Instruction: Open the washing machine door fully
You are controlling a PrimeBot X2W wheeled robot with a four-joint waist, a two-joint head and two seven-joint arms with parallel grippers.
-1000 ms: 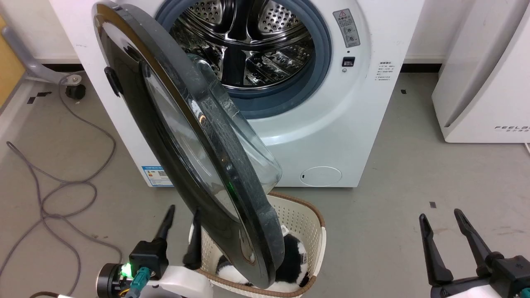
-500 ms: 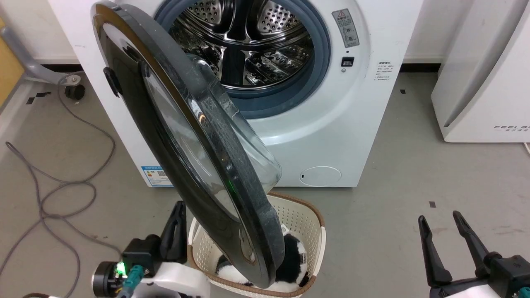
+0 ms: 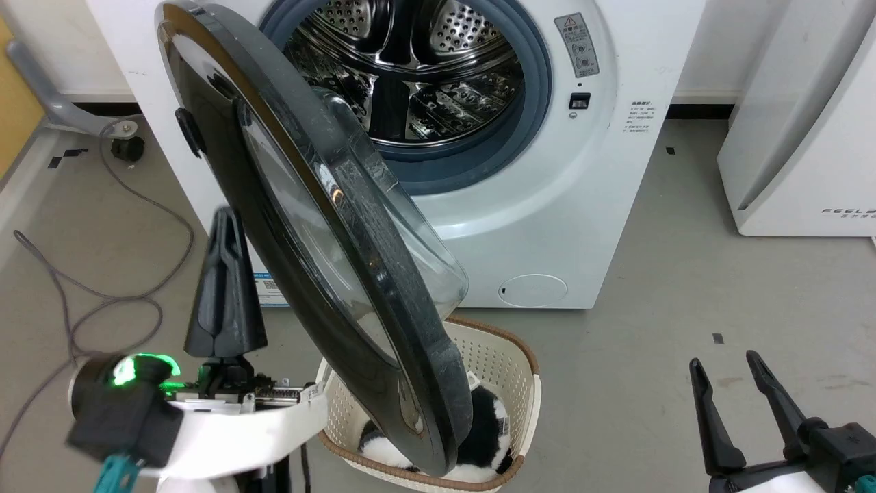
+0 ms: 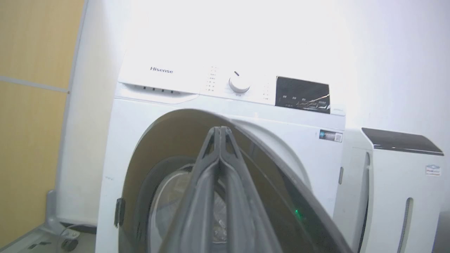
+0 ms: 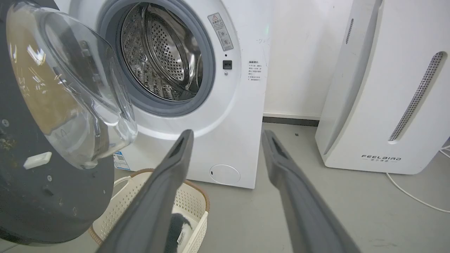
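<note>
The washing machine door (image 3: 373, 287) stands partly open, its black rim edge-on to me and the clear glass bowl (image 3: 417, 226) bulging toward the steel drum mouth (image 3: 410, 68). My left gripper (image 3: 224, 218) is shut with nothing in it, raised beside the door's glossy outer face; I cannot tell whether it touches. In the left wrist view the closed left gripper (image 4: 219, 128) points at that outer face of the door (image 4: 168, 140). My right gripper (image 3: 724, 361) hangs open at the lower right, apart from the door. The right wrist view shows the right gripper (image 5: 227, 135) open before the machine, the door (image 5: 52, 105) at its left.
A cream laundry basket (image 3: 510, 352) holding a black-and-white item (image 3: 482, 428) sits on the floor under the door's lower edge. A grey cable (image 3: 102, 301) loops on the floor at the left. A white appliance (image 3: 807, 137) stands to the right of the washing machine (image 3: 547, 226).
My left gripper has closed its fingers and risen from near the basket up along the door's outer side. The door and right gripper have kept their places; the camera shifted slightly.
</note>
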